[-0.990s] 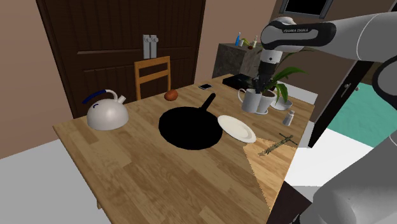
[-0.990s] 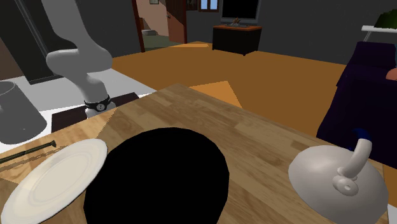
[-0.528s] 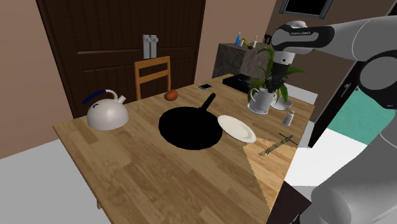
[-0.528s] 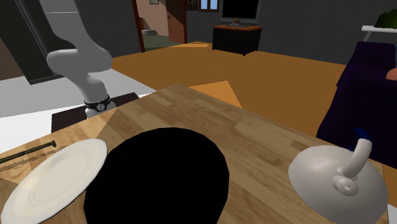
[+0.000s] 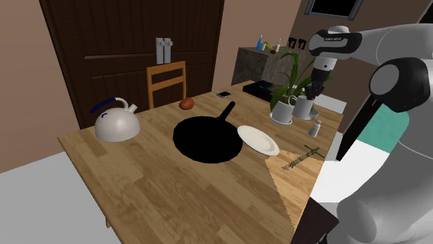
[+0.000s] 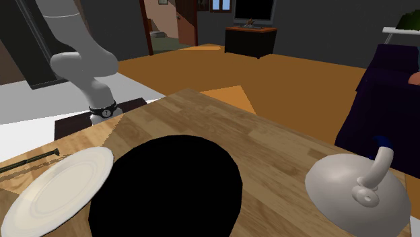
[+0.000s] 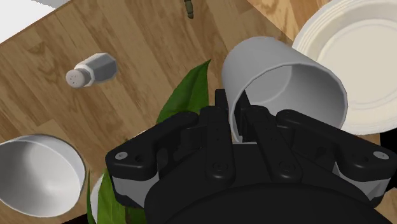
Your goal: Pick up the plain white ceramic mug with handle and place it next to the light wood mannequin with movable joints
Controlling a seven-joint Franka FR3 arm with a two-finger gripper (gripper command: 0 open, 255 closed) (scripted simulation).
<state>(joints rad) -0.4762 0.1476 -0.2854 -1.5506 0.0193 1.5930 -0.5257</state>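
The hand [image 5: 311,96] pinches the wall of the white mug [image 7: 286,76], and in the wrist view one black finger sits inside the rim and the other outside it. The mug hangs tilted under the hand, its open mouth turned partly toward the wrist camera, and its handle cannot be made out. In the shoulder view the mug is at the far corner of the tabletop [image 5: 173,187], just beside a white plant pot [image 5: 283,111] that stands at its nine o'clock. It looks lifted clear of the wood, though that is a judgement.

The mannequin [image 5: 300,159] lies flat near the tabletop's edge, at about six o'clock from the hand in the shoulder view. Its long axis runs from eight o'clock to two o'clock. A small shaker [image 5: 315,127] stands between the hand and the mannequin, almost on the straight line. The white plate [image 5: 258,139] lies at ten o'clock of the mannequin. The carry therefore probably has to come toward six o'clock, passing over or round the shaker, and set the mug down on bare wood alongside the figure rather than on the plate
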